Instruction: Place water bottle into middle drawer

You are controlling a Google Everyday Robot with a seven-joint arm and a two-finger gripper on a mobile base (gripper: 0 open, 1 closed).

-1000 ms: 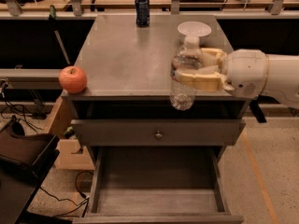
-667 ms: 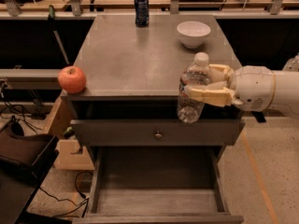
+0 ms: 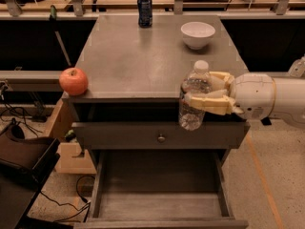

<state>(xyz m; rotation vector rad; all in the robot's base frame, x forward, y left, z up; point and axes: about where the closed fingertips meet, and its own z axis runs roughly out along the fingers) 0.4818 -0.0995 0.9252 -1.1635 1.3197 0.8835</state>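
The water bottle [image 3: 194, 95] is a clear ribbed plastic bottle with a white cap, held upright in the air in front of the cabinet's front edge. My gripper [image 3: 202, 91] comes in from the right and is shut on the bottle around its middle, cream fingers [image 3: 208, 102] on either side. The middle drawer [image 3: 159, 209] is pulled out wide open below, a grey wooden box with a bare floor. The bottle hangs above the drawer's right half, its base level with the top of the knobbed drawer front [image 3: 161, 136].
On the grey cabinet top [image 3: 133, 61] stand a dark blue soda can [image 3: 144, 11] at the back, a white bowl [image 3: 198, 34] at the back right, and a red apple [image 3: 73, 81] on the front left corner. Cables and a dark bin [image 3: 21, 175] lie left.
My gripper has carried the bottle forward and down, from over the cabinet top's front edge to in front of the top drawer, uncovering the white bowl behind.
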